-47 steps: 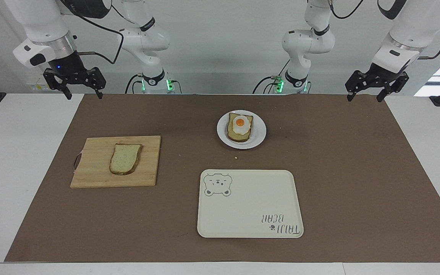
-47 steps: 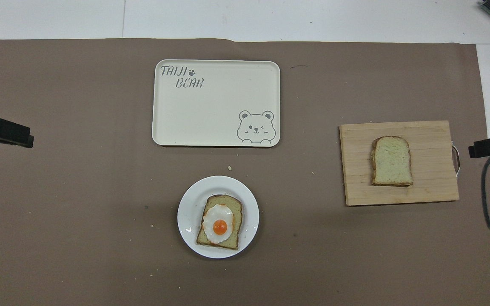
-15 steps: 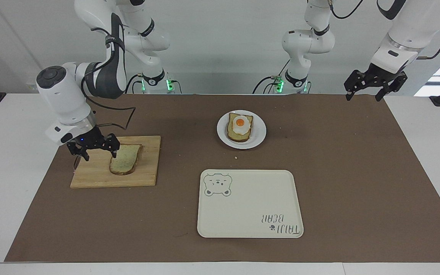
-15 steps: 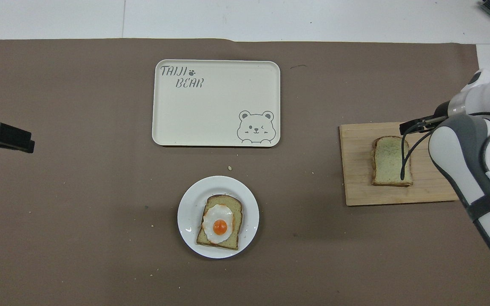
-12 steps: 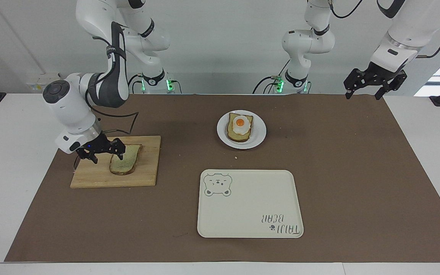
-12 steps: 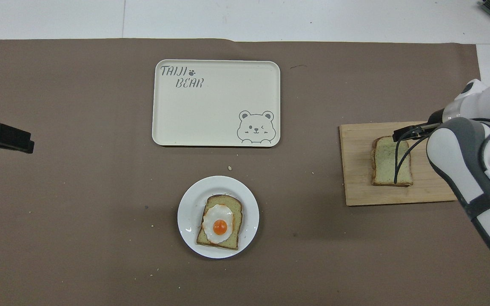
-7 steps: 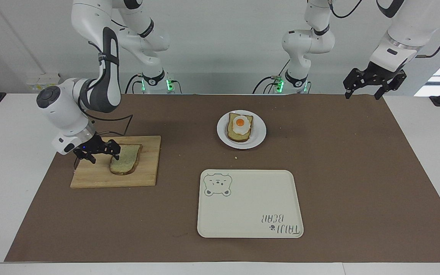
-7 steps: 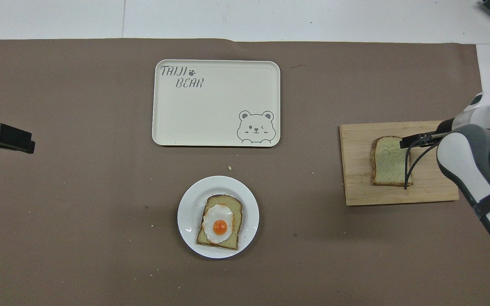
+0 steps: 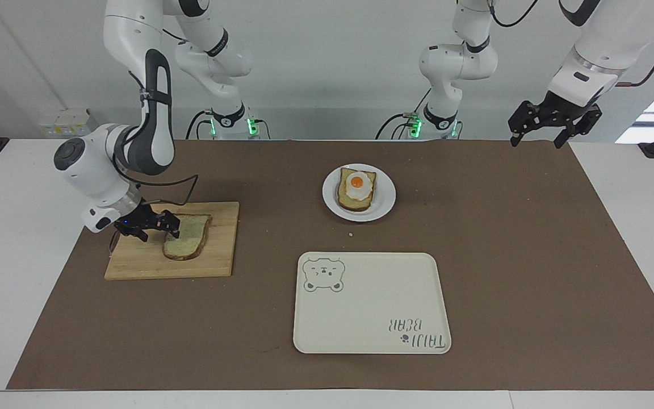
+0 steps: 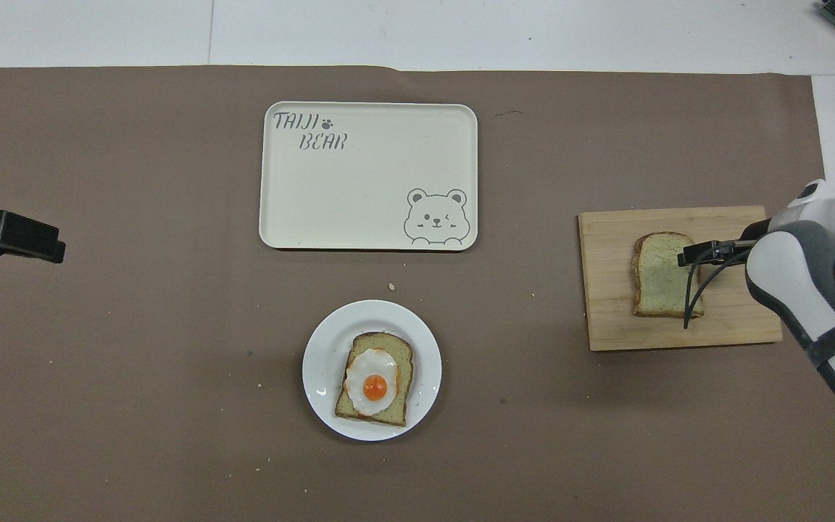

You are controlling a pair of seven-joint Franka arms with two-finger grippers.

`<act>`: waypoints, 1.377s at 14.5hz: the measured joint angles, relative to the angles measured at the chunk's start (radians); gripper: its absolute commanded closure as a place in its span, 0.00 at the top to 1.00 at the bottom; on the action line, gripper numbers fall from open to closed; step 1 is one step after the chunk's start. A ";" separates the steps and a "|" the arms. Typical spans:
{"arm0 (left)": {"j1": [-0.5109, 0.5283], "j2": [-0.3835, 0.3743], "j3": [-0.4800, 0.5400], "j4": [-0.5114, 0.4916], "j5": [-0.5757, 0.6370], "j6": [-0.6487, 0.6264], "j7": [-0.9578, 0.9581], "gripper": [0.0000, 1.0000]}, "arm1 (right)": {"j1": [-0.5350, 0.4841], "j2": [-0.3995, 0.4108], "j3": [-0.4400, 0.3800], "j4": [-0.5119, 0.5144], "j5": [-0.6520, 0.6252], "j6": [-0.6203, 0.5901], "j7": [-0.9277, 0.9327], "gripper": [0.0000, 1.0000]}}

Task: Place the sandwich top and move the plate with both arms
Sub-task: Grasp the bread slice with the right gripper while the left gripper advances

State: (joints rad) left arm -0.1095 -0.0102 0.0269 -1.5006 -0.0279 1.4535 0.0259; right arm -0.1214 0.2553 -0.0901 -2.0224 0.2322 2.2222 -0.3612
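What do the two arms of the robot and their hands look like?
Both arms are glossy white, jointed, with grey joint caps. The right arm carries a dark grey band and a loose black cable. The right hand and left hand are black, two-fingered.

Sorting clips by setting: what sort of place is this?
Likely a robotics lab set up as a mock kitchen: two arms, the right gripper at the sandwich top on a cutting board, a plate nearby.

Facing view: high camera across the table, looking toward both robot bases. Overhead view: camera above the robots' end, looking steeply down and forward. Both share the brown mat [image 9: 327, 267] [image 10: 171, 326], turned half a turn between them.
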 measured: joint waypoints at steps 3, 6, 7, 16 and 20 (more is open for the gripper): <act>0.000 0.000 0.000 -0.001 -0.009 0.000 0.000 1.00 | 0.000 0.002 0.000 -0.011 0.037 0.003 0.000 0.88; 0.000 -0.001 -0.001 -0.002 -0.013 0.000 0.000 1.00 | 0.000 0.002 0.000 -0.017 0.046 0.004 0.000 0.72; 0.000 -0.002 0.000 -0.006 -0.023 0.001 0.000 1.00 | 0.000 0.002 0.000 -0.020 0.047 0.004 0.000 0.62; 0.014 -0.108 0.007 -0.352 -0.291 0.201 0.164 1.00 | 0.000 0.000 0.006 -0.031 0.062 0.018 0.000 0.00; 0.013 -0.118 -0.003 -0.463 -0.379 0.282 0.215 1.00 | 0.000 0.000 0.005 -0.030 0.062 0.017 0.000 0.00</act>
State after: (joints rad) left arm -0.0965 -0.1283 0.0237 -1.9639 -0.4070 1.7359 0.2404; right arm -0.1210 0.2550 -0.0848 -2.0527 0.2941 2.2396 -0.3612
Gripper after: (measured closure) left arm 0.000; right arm 0.784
